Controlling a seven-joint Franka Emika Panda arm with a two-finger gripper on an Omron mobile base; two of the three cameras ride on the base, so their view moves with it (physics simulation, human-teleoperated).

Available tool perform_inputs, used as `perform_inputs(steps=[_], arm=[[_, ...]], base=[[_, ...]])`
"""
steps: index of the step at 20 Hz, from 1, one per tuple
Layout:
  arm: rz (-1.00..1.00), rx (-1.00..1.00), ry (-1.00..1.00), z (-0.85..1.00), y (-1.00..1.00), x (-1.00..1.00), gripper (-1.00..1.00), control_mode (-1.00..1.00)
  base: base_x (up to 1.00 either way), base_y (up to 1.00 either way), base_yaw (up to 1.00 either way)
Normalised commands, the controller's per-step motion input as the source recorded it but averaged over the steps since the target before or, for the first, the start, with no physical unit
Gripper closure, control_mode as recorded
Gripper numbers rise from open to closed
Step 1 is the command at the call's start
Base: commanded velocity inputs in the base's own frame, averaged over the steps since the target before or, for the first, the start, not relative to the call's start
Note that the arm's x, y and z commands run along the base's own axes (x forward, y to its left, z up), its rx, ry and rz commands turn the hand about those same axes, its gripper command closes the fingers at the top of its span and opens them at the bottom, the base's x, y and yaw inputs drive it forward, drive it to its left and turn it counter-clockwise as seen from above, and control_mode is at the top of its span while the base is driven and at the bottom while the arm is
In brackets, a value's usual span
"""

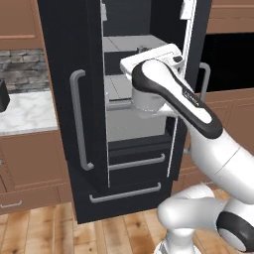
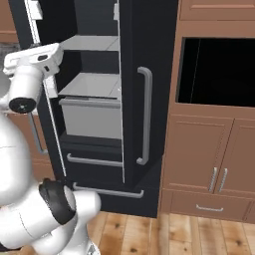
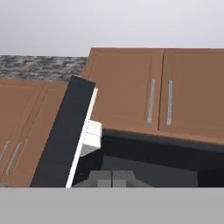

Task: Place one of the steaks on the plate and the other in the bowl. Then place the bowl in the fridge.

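The tall black fridge (image 1: pixel 59 99) stands straight ahead with both doors (image 1: pixel 191 59) swung open. Grey shelves (image 1: pixel 121 43) and a grey bin (image 2: pixel 92 117) show inside. My white hand (image 1: pixel 158 57) is raised in front of the open compartment at upper-shelf height. In the hand view my gripper (image 3: pixel 111 178) is shut, its two tips pressed together with nothing between them, and it looks up past an open door's top edge (image 3: pixel 65 135). The steaks, the plate and the bowl are out of view.
A marble counter (image 1: pixel 25 111) over wooden cabinets lies left of the fridge. A dark wall oven opening (image 2: pixel 219 69) set in wood is on the right, with cabinet doors (image 2: pixel 219 159) below. Upper wooden cabinets (image 3: pixel 148 87) hang above. The floor is wood planks (image 1: pixel 59 228).
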Motion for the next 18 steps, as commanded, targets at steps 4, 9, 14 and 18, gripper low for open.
perform_inputs(steps=[4, 9, 14, 18], arm=[[-0.1, -0.11, -0.52, 0.13, -0.38, 0.43, 1.0, -1.0], [0.22, -0.18, -0.34, -0.04, -0.58, 0.56, 1.0, -1.0], [0.35, -0.25, 0.0, -0.49, -0.8, 0.84, 1.0, -1.0], [0.34, -0.17, 0.42, -1.0, -0.69, 0.94, 1.0, -1.0]], base=[[0.0, 0.0, 0.0], [0.0, 0.0, 0.0], [0.0, 0.0, 0.0], [0.0, 0.0, 0.0]])
